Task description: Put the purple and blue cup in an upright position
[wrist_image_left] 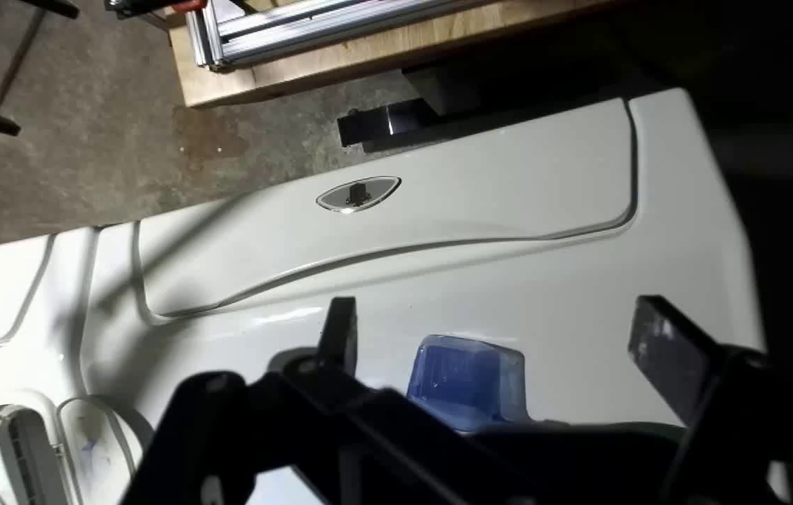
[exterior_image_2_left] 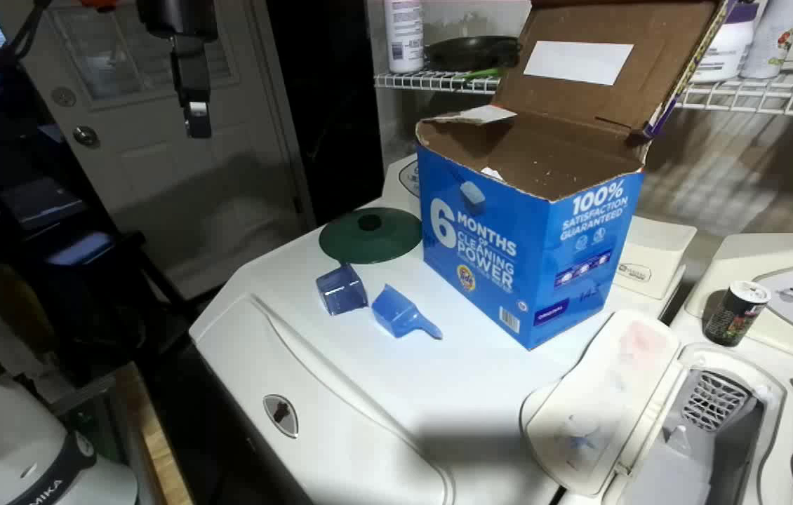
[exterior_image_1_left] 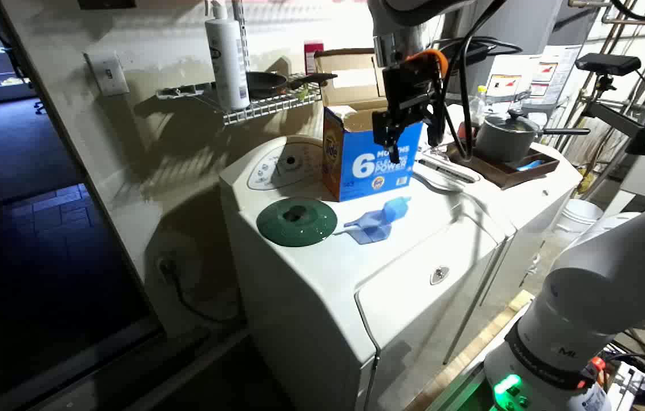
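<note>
Gripper spread wide and empty, above the white appliance.
Purplish-blue cup and bright blue cup lie on it, apparently tipped; seemingly nothing righted yet, grasp and turn remaining.

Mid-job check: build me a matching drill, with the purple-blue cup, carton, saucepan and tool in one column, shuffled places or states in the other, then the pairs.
Column one:
1. purple-blue cup
2. carton
3. saucepan
4. tool

Column two:
A. in a brown tray
B. jaws apart, gripping nothing
C. beside a lighter blue scoop
D. top flap raised

Pairs: 1-C, 2-D, 3-A, 4-B
</note>
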Available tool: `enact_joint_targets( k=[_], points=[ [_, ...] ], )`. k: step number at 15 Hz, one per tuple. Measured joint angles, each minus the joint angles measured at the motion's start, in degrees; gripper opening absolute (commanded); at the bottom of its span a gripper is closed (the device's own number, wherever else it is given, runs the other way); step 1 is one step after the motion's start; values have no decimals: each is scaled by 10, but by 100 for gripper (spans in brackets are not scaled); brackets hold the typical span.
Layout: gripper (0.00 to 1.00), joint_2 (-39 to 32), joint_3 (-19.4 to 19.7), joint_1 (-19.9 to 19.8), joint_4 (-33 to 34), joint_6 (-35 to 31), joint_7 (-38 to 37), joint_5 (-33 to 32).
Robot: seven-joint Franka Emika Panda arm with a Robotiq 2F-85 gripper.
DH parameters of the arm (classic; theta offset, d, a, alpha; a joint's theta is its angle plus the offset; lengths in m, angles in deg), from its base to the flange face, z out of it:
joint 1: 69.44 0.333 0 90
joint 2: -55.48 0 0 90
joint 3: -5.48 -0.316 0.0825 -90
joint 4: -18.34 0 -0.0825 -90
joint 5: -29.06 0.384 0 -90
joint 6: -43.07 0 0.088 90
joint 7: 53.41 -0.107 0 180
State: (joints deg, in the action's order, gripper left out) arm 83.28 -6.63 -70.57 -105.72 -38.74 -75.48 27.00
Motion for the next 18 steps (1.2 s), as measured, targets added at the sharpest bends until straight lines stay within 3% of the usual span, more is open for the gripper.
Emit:
enact_joint_targets(
  k=[7, 12, 18],
  points=[
    [100, -1, 12, 1, -4, -14, 2, -8],
    [100, -14, 55, -4, -50, -146, 34, -70],
    [100, -45, 135, -18, -125, -318, 61, -23]
  ],
)
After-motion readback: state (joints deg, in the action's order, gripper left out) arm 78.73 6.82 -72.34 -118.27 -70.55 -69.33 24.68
